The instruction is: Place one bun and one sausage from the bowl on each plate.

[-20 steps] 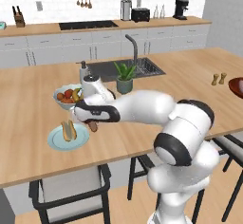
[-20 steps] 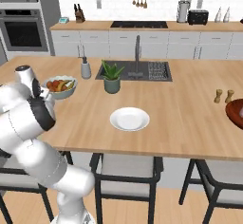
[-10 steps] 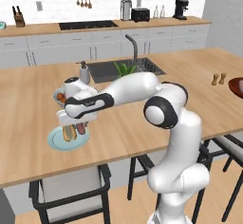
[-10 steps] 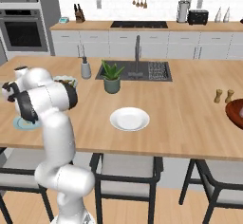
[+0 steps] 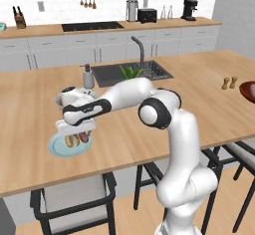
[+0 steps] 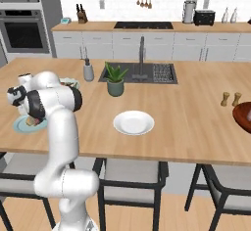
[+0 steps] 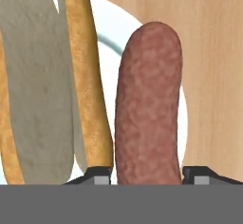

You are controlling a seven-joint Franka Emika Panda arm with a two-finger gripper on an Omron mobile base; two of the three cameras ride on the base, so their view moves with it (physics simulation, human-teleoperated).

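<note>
While the gripper (image 5: 77,129) hovers low over the pale blue plate (image 5: 57,149), the bench reads as below:

one of the bowls: wide, reddish-brown (image 6: 242,117); sits at the far right end of the island counter (image 6: 196,107), well apart from both plates; contents too small to make out

plates: pale blue one at the left end of the counter, under the hand; white plate (image 6: 133,123) near the middle front edge, with neither bun nor sausage on it; both judged rigid, flat, not meant to be lifted

gripper: jaws a little apart, one tip on either side of the near end of the sausage; whether they press on it or have let go cannot be told

bun: lies on the pale blue plate (image 7: 42,90), split side showing, just beside the sausage; judged light, soft, easily crushed; best taken gently across its width near the middle

sausage: lies on the same plate (image 7: 149,104), lengthwise between the tips; judged light, firm but yielding, smooth and round, so liable to roll or slip; best taken across mid-length, not at the tapered end

count: bowls, two; plates, two; buns in sight, one; sausages in sight, one

progress (judgement): blue plate has its pair; white plate not yet served
</note>
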